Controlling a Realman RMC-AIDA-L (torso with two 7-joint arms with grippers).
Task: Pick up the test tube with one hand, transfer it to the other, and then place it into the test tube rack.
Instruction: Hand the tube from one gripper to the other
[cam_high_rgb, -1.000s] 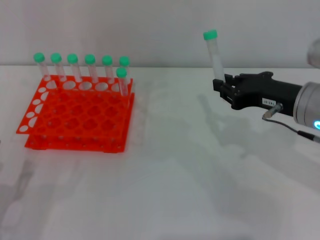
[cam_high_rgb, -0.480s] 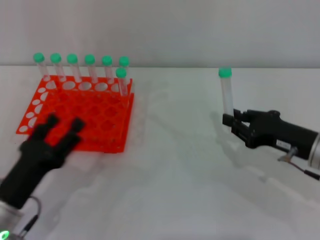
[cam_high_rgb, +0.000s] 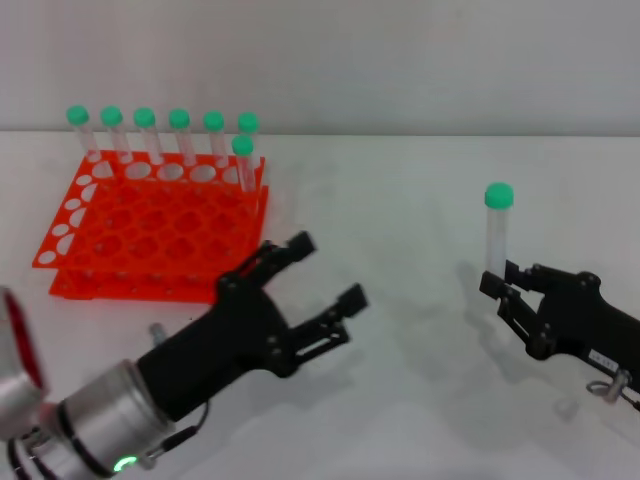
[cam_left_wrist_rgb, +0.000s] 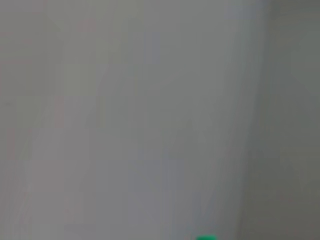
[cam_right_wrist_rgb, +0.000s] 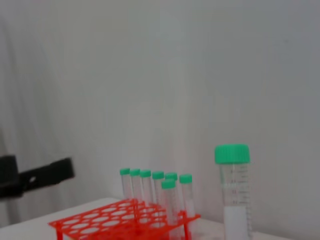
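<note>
Gripping slim clear green-capped test tube (cam_high_rgb: 497, 232) upright, black right gripper (cam_high_rgb: 505, 288); left gripper (cam_high_rgb: 325, 272) jaws splayed, empty.

The test tube (cam_high_rgb: 496, 232) is a slim clear plastic tube with a bright green cap, standing upright and clamped near its lower end by the right gripper (cam_high_rgb: 503, 288) on the right of the table. In the right wrist view it (cam_right_wrist_rgb: 234, 192) shows printed graduation marks and what may be a whitish fill in its lower part. The test tube rack (cam_high_rgb: 155, 225) is bright orange-red, a two-tiered grid of round holes, resting far left, with seven green-capped tubes (cam_high_rgb: 180, 135) standing along its far edge.
</note>
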